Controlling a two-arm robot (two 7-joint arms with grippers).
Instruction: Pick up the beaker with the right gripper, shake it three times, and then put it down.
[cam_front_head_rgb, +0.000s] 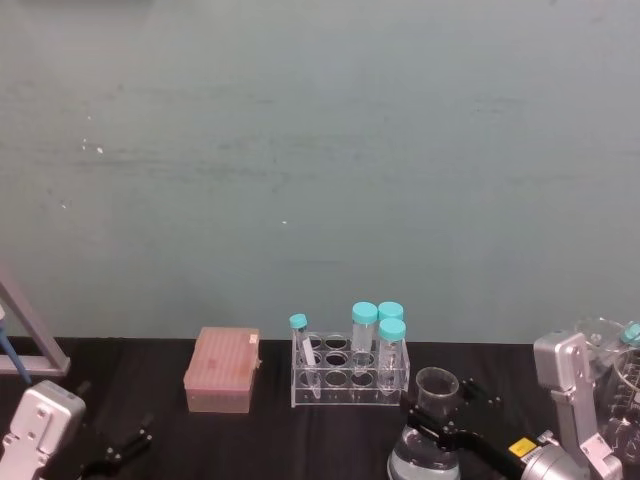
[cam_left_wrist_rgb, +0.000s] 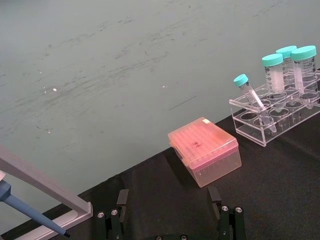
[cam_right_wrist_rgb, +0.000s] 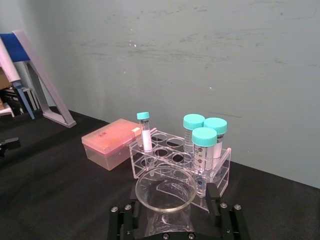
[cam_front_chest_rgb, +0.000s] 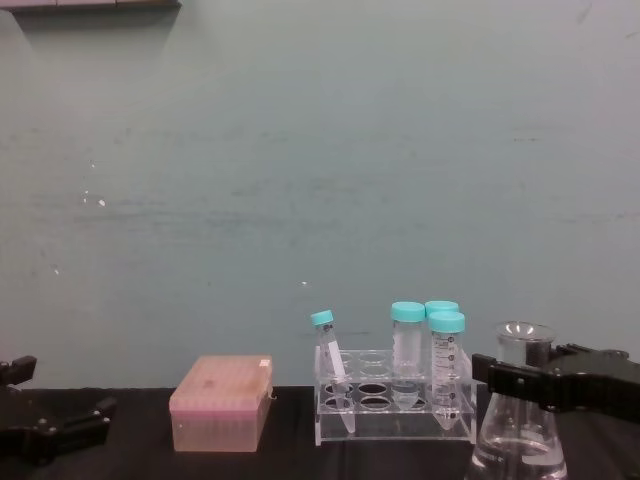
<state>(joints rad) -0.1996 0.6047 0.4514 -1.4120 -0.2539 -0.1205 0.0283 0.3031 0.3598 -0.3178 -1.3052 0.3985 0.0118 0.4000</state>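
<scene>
The beaker (cam_front_head_rgb: 432, 432) is a clear conical flask standing at the front right of the black table, just in front of the tube rack. Its flared rim (cam_right_wrist_rgb: 165, 189) sits between the two black fingers of my right gripper (cam_right_wrist_rgb: 170, 200), which straddle the neck from either side with a gap showing. From the chest, the right gripper (cam_front_chest_rgb: 525, 385) shows as a black bar crossing the beaker (cam_front_chest_rgb: 520, 440) at neck height. My left gripper (cam_front_head_rgb: 120, 445) rests low at the front left, open and holding nothing, its fingers (cam_left_wrist_rgb: 215, 196) spread wide.
A clear rack (cam_front_head_rgb: 350, 378) with teal-capped tubes (cam_front_head_rgb: 391, 335) stands mid-table. A pink tip box (cam_front_head_rgb: 222, 371) lies left of it. A grey pipette stand (cam_front_head_rgb: 35, 345) is at the far left. More glassware (cam_front_head_rgb: 622, 385) sits at the far right behind the right arm.
</scene>
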